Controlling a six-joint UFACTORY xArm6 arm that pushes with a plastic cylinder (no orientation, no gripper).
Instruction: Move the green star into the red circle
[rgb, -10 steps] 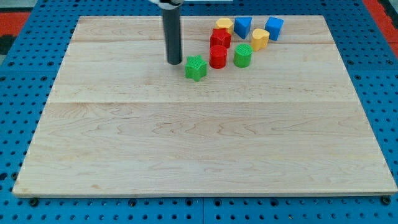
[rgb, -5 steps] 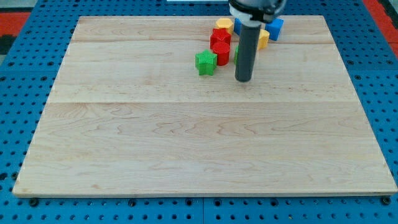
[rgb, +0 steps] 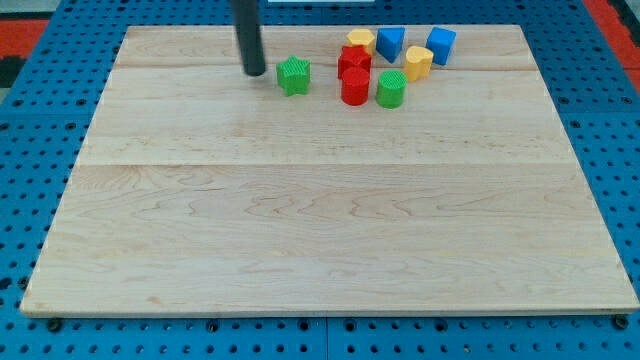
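Note:
The green star (rgb: 294, 76) lies on the wooden board near the view's top, left of the block cluster. The red circle (rgb: 355, 88) stands to its right, with a clear gap between them. My tip (rgb: 254, 72) rests on the board just left of the green star, a small gap apart. The rod rises from it out of the view's top.
A red star (rgb: 354, 62) sits just above the red circle. A green circle (rgb: 391, 89) stands right of it. Two yellow blocks (rgb: 361, 40) (rgb: 418, 62) and two blue blocks (rgb: 390, 43) (rgb: 440, 45) lie at the view's top. The board's top edge (rgb: 200, 28) is close.
The green star has moved left and up, away from the red circle. My tip went from the cluster's lower right to the star's left.

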